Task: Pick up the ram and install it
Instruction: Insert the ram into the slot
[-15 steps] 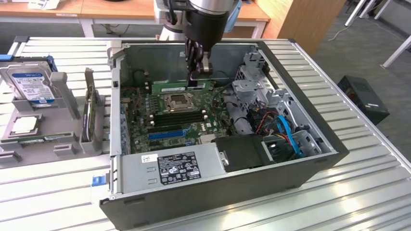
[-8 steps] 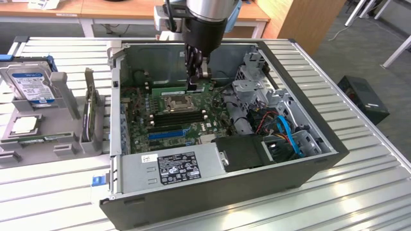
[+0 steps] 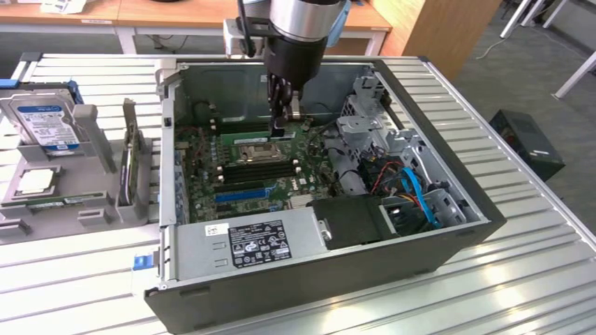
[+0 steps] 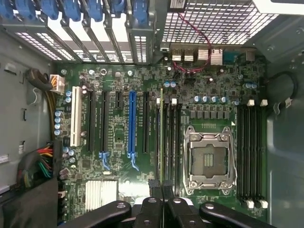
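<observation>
Gripper [image 4: 161, 189] sits closest to the wrist lens — black linkages fanned out, jaws drawn narrow and pinching the near end of the ram [image 4: 161, 137]. Ram seen edge-on: a thin green line running away from the fingertips, parallel to the black memory slots [image 4: 171, 142] beside the CPU socket [image 4: 209, 159]. Edge-on fits the job, since the board is held upright with its contact edge facing down toward a slot. It appears lined up with the slot of that bank farthest from the socket. Still held above, not seated. Second slot bank [image 4: 249, 152] beyond the socket is bare. Blue expansion slot [image 4: 132, 123] is unoccupied.

Exterior view: power supply [image 3: 251, 241] with its label is nearest, inside the open computer case [image 3: 326, 296]. Case lies on its side on the ribbed metal table [image 3: 521, 279], side panel off — this lets the arm come straight down on the motherboard. Arm is vertical, gripper deep in the case, tips above the slot bank on the near side of the socket.

Parts holder [image 3: 93, 202] stands beside the case on the exterior view's left. Hard drive [image 3: 42, 122] with blue-white label and green expansion card [image 3: 130, 157] stand upright in it, presumably for a grasp from above.

Judgement: ram is still above its slot, not yet latched.
</observation>
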